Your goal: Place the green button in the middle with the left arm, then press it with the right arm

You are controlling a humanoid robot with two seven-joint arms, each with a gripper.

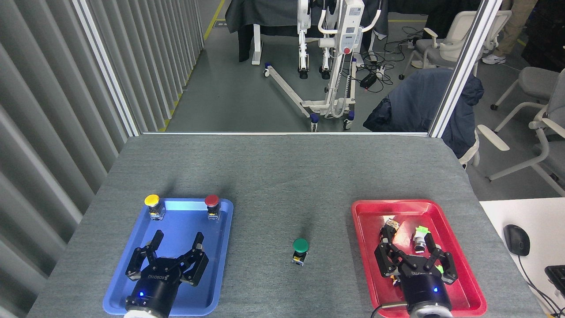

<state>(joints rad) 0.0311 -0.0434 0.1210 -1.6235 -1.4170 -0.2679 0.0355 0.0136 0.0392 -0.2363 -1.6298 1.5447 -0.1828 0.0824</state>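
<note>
Grey felt surface (282, 176) is carrying everything. Left gripper (176, 245) is hovering with jaws wide and empty. Green button (300, 250) is standing upright between both sets of jaws, well apart from each; likely light, rigid, top-heavy, best pinched at its base. Right gripper (412, 251) is hovering, jaws wide, empty.

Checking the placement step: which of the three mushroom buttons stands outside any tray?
The green button, alone on the bare grey tabletop; the yellow button and red button stand in the blue tray.
</note>
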